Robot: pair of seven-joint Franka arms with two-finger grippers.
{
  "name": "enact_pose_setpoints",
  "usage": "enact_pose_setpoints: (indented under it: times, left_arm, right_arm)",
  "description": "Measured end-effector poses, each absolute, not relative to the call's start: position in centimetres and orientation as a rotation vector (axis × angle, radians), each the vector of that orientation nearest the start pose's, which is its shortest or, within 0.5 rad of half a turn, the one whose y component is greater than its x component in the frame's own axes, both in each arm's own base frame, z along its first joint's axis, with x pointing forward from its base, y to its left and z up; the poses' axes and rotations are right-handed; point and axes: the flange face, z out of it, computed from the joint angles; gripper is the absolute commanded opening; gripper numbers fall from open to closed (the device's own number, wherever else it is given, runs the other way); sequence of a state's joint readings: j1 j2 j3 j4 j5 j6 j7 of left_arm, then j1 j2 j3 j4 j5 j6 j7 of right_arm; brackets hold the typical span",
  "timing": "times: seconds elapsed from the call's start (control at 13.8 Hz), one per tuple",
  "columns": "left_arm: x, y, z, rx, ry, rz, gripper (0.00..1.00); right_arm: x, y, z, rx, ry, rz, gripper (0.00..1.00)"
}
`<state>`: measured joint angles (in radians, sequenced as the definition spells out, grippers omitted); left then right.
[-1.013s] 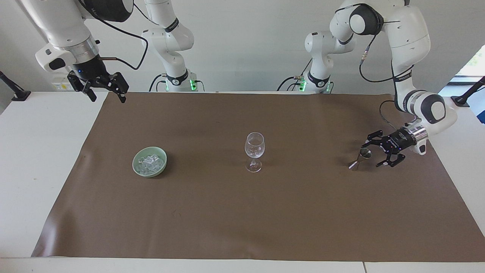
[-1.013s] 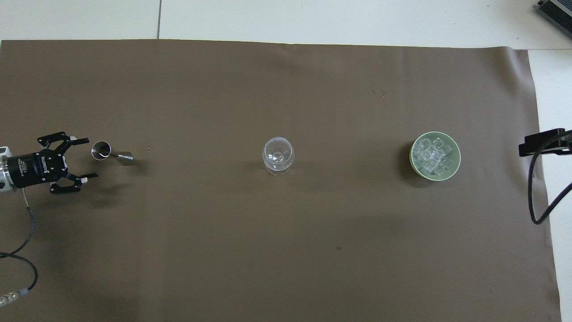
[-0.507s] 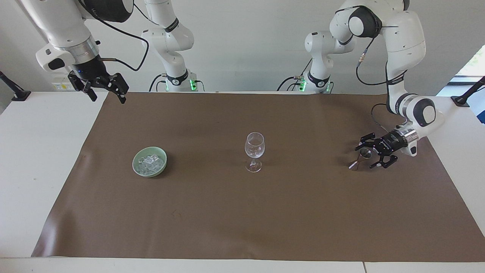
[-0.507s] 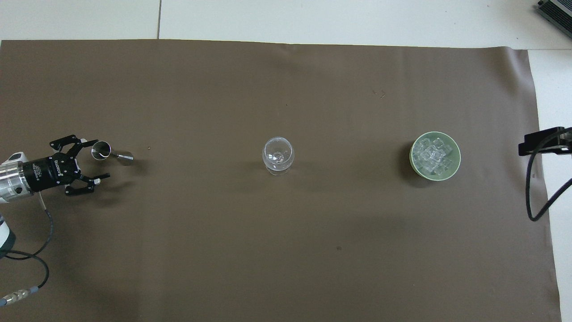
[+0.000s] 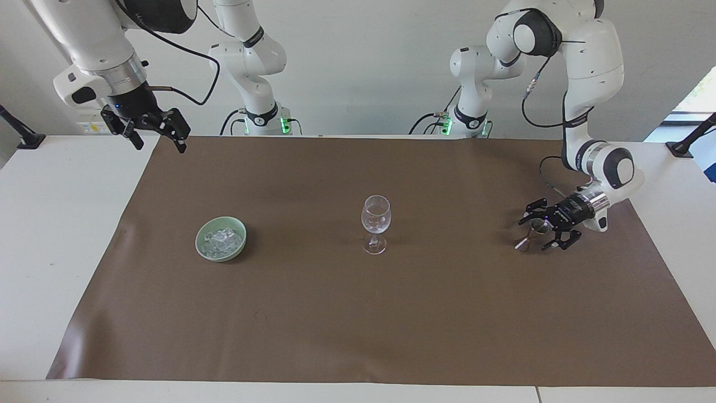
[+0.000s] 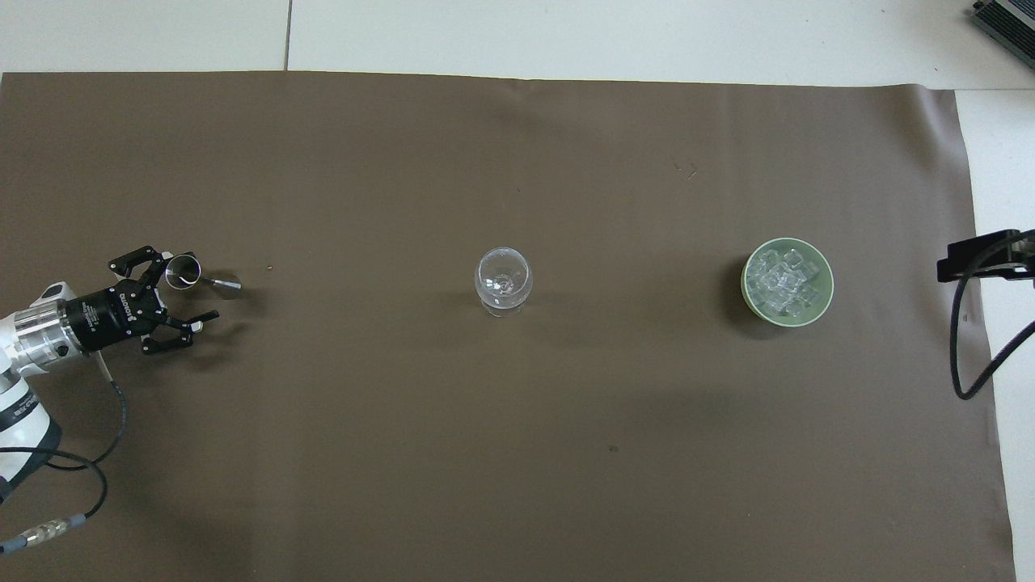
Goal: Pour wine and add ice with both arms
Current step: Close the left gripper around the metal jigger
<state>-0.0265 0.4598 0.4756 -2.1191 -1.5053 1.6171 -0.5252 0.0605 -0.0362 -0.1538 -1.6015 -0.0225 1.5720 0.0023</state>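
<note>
White jointed arms [image 5: 593, 50], silver wrist rings, black cables.

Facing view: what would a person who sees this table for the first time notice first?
Probably the left gripper, low at the left arm's end of the brown mat, open around a small metal jigger without gripping it yet. Next, the empty wine glass upright mid-table and the green bowl of ice toward the right arm's end. The right gripper waits open, raised over that end's edge.
</note>
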Motion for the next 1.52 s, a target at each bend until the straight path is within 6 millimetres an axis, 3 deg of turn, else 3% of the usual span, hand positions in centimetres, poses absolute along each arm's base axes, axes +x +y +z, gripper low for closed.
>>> enact_pose_setpoints:
  times: [0.14,0.29,0.43,0.65,0.72,0.8,1.52]
  left_arm:
    - [52.4,13.51,21.96,1.138,1.548,-0.769,1.0]
    - [52.38,13.45,21.92,1.138,1.547,-0.77,0.78]
    - [52.34,13.44,21.88,1.137,1.547,-0.77,0.63]
    - [52.33,13.44,21.86,1.135,1.548,-0.769,0.23]
    - [52.32,13.47,21.86,1.134,1.548,-0.768,0.06]
    - [52.32,13.53,21.87,1.133,1.55,-0.766,0.0]
    - [52.66,14.2,22.34,1.109,1.561,-0.752,0.0]
  right_arm:
    - [54.07,-5.46,62.97,-3.155,0.151,-0.009,1.0]
    - [54.07,-5.46,62.97,-3.155,0.151,-0.008,1.0]
    - [54.06,-5.46,62.89,-3.155,0.151,-0.006,1.0]
    - [54.06,-5.46,62.73,-3.155,0.151,0.0,1.0]
    - [54.05,-5.46,62.71,-3.155,0.151,0.0,1.0]
    - [54.05,-5.46,62.7,-3.155,0.151,0.0,1.0]
    - [54.05,-5.46,62.69,-3.155,0.151,0.001,1.0]
